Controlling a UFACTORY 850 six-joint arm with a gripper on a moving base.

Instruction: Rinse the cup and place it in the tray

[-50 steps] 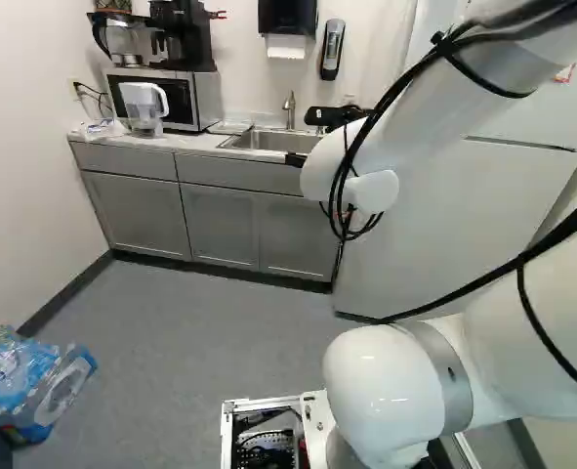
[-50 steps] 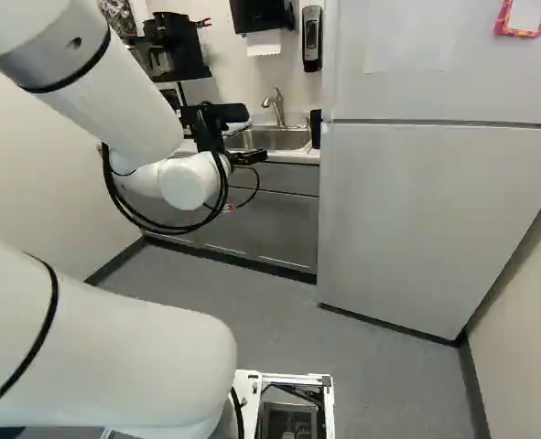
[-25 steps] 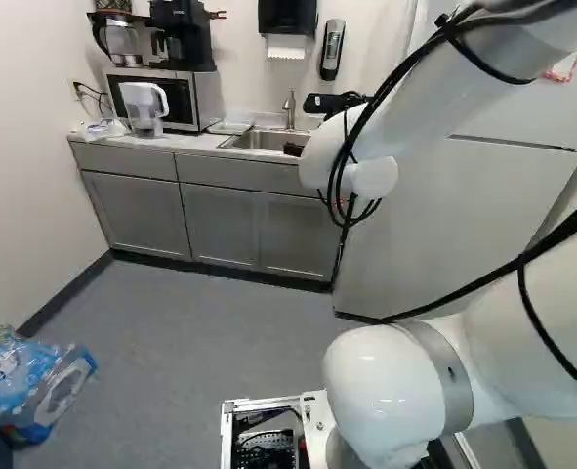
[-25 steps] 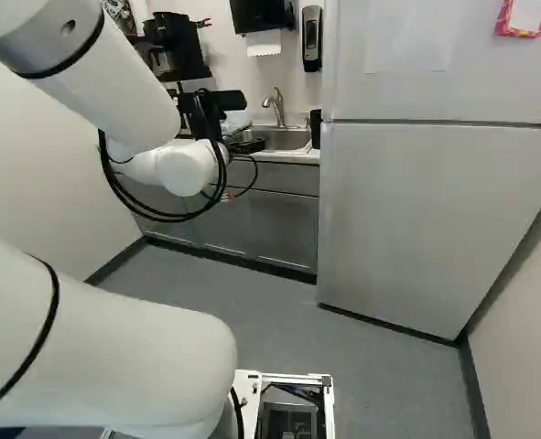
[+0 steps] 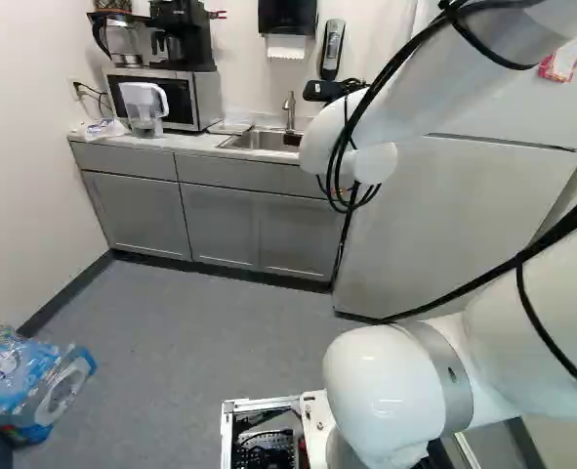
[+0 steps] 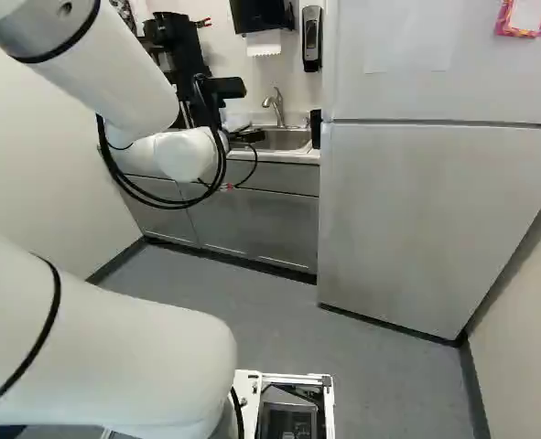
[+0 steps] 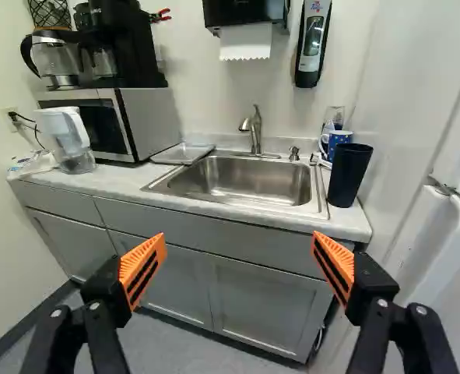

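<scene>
My gripper is in front of the sink in the right base view, partly hidden by the wrist. In the wrist view the gripper stands wide open, its orange pads far apart with nothing between them. Ahead of it is the steel sink with its faucet. A tall black cup stands upright on the counter beside the sink, on the refrigerator side. Behind it are a blue mug and a clear glass. A flat silver tray lies on the sink's other side, near the microwave.
The counter also holds a water pitcher and a microwave with coffee makers on top. A refrigerator stands right of the sink. Wrapped bottles lie on the floor at the left of the left base view.
The forearm and gripper have risen somewhat in front of the sink, the wrist tilting upward. The fingers have remained open. The base and the things on the counter have not moved.
</scene>
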